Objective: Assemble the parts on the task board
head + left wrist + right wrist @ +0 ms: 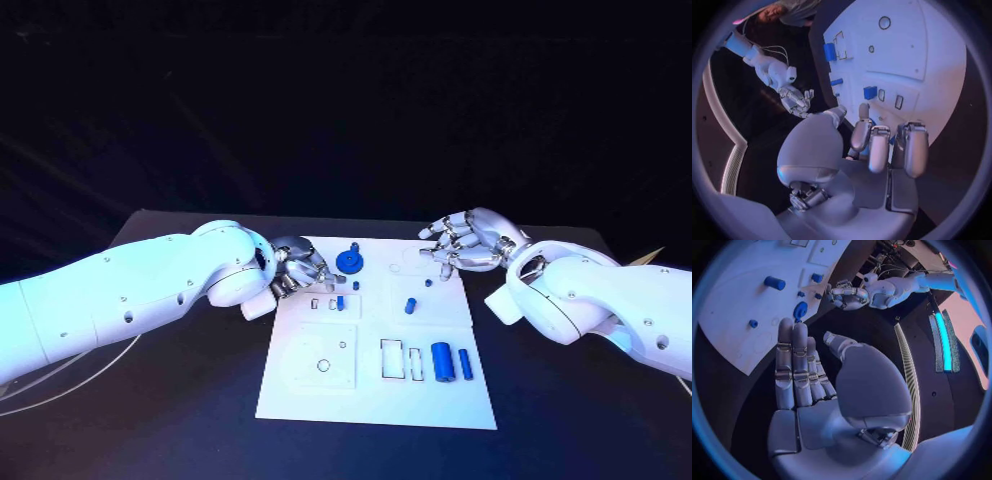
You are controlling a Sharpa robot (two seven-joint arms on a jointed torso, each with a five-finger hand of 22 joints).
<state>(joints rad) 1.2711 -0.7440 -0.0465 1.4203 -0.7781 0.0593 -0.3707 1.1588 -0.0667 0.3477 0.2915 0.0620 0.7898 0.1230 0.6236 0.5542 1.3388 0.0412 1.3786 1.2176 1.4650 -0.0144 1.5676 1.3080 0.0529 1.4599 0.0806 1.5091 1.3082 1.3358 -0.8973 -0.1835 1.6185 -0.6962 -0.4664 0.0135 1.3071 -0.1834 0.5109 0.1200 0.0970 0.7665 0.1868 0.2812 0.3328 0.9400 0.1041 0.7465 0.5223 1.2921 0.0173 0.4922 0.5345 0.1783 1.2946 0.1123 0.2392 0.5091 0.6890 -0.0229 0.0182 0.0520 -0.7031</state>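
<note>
The white task board [309, 400] lies in the middle of the black table. My left hand [299, 268] hovers at its left edge near the far end, fingers half bent over small slots, and I see nothing between them [879, 145]. My right hand [464, 243] is at the far right corner with its fingers [795, 365] straight and together, thumb apart, holding nothing. A round blue part [351, 262] stands between the two hands. Two blue cylinders [443, 362] lie side by side near the board's right edge. A small blue piece [411, 305] lies mid-board.
Outlined recesses and a small ring mark [325, 364] sit on the board's near left half. A tiny blue piece [333, 303] sits by the slots just below my left hand. Bare black table [173, 420] surrounds the board on every side.
</note>
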